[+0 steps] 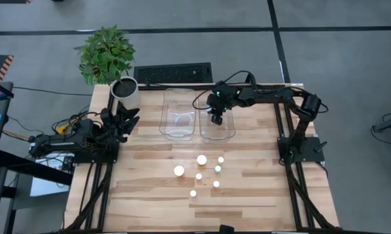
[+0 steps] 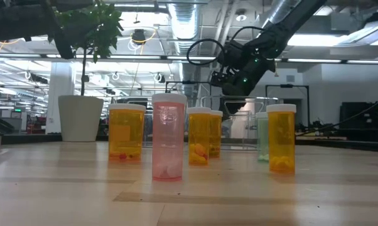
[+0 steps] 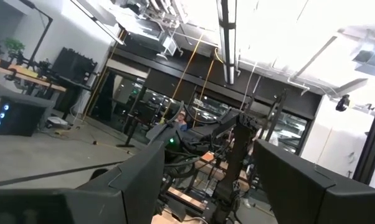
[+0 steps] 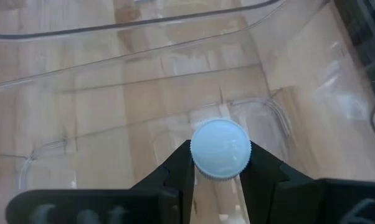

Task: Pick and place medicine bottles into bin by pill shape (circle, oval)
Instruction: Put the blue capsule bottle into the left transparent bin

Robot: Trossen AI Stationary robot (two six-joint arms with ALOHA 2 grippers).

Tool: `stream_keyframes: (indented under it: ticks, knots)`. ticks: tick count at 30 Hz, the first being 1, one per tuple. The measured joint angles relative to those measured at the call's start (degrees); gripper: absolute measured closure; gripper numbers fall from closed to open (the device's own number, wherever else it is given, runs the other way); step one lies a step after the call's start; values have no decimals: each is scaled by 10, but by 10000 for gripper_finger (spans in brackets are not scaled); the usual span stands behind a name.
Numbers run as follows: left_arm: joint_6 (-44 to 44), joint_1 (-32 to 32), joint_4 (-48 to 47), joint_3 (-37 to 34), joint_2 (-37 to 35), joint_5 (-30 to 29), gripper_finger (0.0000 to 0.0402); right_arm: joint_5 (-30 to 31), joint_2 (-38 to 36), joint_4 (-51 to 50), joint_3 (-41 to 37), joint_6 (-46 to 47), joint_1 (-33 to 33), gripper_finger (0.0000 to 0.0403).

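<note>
Seemingly bottle (image 4: 221, 149) between right pincer (image 4: 216, 169) fingers

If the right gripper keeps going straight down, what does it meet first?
Probably the floor of the right bin: the right gripper, shut on a bottle, points into it, and nothing else shows below.

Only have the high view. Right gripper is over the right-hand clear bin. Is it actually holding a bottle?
Observer: Yes. The right wrist view shows the right gripper shut on a white-capped bottle above the floor of the bin.
Operator: I only see caps on the table. Body colours?
Observer: In the low view, most are orange bottles; there is also a pink bottle at the front and a green bottle.
Operator: Is the left gripper holding anything?
Observer: No. In the left wrist view the left gripper is open, holding nothing and pointing into the room.
</note>
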Motion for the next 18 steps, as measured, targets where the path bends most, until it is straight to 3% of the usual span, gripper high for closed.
stream_keyframes:
  ticks: [18]
  knots:
    - [0,0,0,0,0,-2,162,0,0,21,0,-6,0,289]
